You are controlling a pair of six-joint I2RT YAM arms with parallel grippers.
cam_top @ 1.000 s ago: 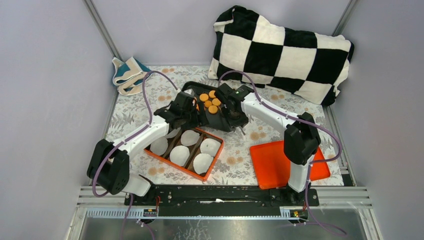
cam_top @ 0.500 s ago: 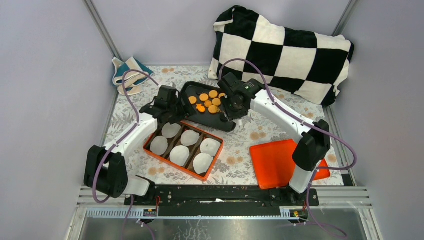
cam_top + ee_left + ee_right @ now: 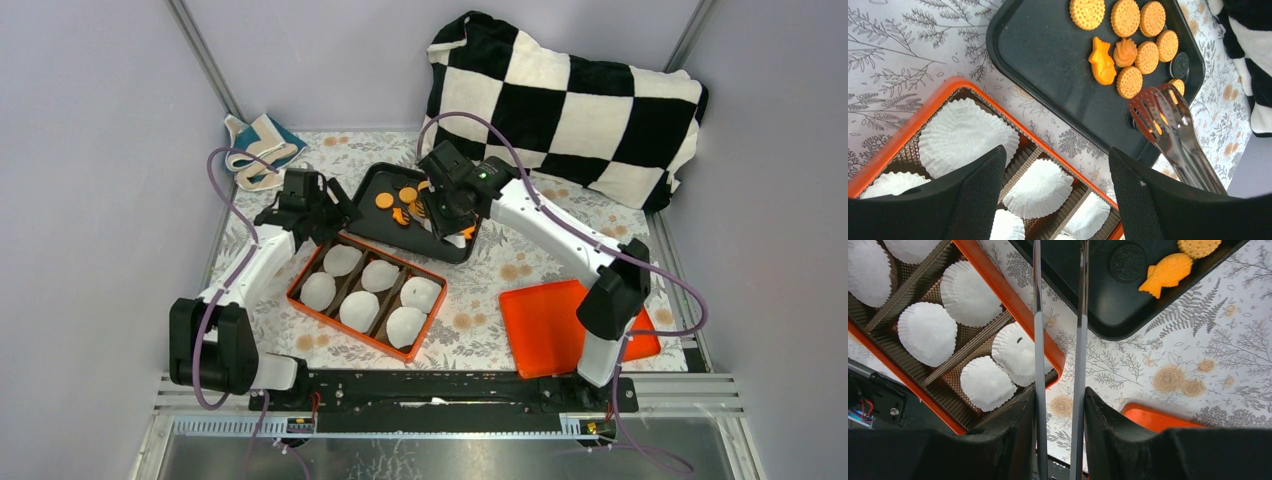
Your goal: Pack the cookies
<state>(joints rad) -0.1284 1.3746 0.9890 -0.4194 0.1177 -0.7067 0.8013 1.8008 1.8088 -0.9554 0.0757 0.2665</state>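
Observation:
Several orange-yellow cookies [image 3: 405, 205] lie on a black tray [image 3: 368, 215] at the table's middle back. The left wrist view shows them as round discs [image 3: 1125, 17] plus a fish-shaped one [image 3: 1101, 60]. Another fish-shaped cookie [image 3: 1166, 272] and a dark round one [image 3: 1128, 262] lie near the tray's right edge. My right gripper [image 3: 447, 212] [image 3: 1058, 390] is shut on metal tongs [image 3: 1080, 340], whose tips [image 3: 1158, 107] hover over the cookies in the middle of the tray. My left gripper [image 3: 322, 212] [image 3: 1055, 155] hangs open and empty over the far corner of the orange box [image 3: 300, 297] of white paper liners [image 3: 380, 275].
A black-and-white checked pillow [image 3: 570, 100] fills the back right. A flat orange lid [image 3: 545, 330] lies at the right front by the right arm's base. A folded cloth [image 3: 255, 145] sits in the back left corner.
My left gripper has drawn back to the left, off the black tray. My right gripper has swung left with the tongs, over the tray's right side.

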